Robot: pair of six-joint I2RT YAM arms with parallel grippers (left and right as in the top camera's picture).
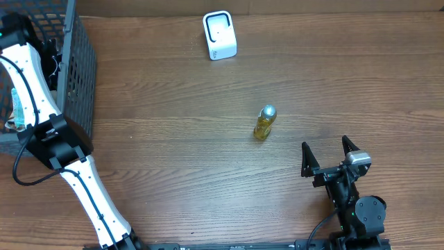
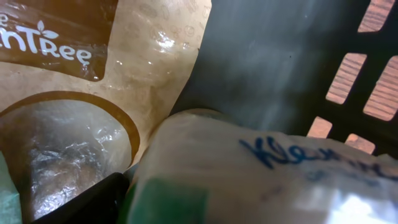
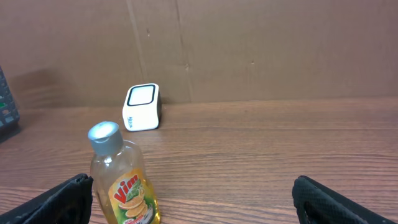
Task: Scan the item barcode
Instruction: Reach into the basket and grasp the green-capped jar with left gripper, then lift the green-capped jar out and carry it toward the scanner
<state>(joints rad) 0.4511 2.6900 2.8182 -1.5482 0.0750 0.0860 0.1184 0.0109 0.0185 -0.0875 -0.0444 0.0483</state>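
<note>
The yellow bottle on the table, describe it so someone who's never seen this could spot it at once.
On the wooden table, look near the middle, right of the black mesh basket and nearer than the white box at the far edge. The bottle stands there alone, upright, the only thing with yellow liquid, a silver cap and a Vim label.

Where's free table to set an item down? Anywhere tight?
Bare wood between scanner and bottle, and the wide stretch between basket and bottle. Crowded: inside the basket, pouch pressed against tissue pack.
</note>
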